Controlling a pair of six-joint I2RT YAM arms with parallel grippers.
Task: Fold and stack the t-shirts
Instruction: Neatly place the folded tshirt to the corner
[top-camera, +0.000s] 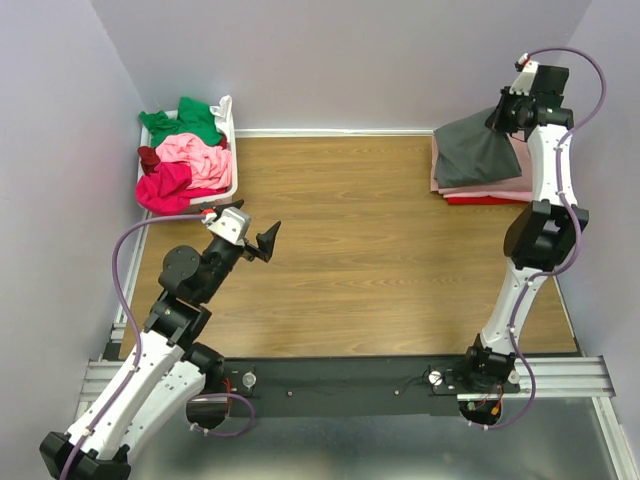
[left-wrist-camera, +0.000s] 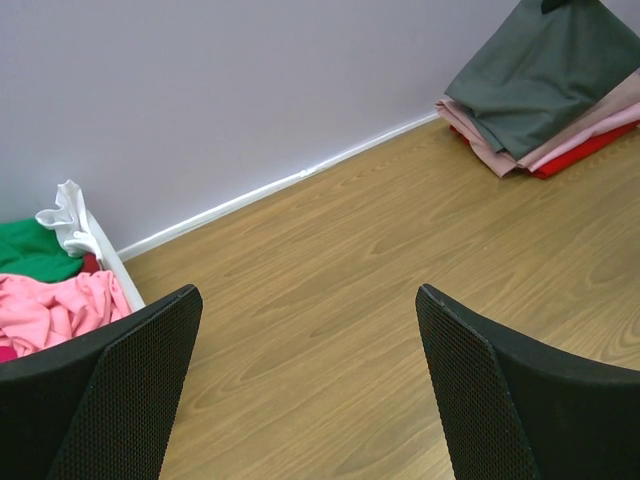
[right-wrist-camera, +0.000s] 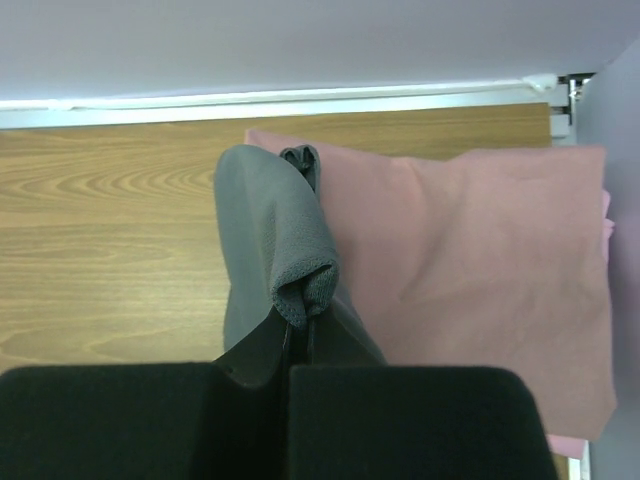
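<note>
Grip of right gripper (right-wrist-camera: 298, 355) clamped on dark grey shirt (right-wrist-camera: 270, 230), trailing onto folded stack (top-camera: 490, 185) at far right. Left gripper (left-wrist-camera: 308, 295) wide open, empty, near basket (top-camera: 233, 160). Roughly halfway: crumpled shirts (top-camera: 185, 165) in basket unfolded.

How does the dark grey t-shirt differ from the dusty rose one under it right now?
The dark grey t-shirt is pinched in the shut right end effector, bunched and partly lifted; the dusty rose t-shirt lies flat, folded, ungripped. Grey sits on top; rose lies beneath it. Both are at the far right corner.
</note>
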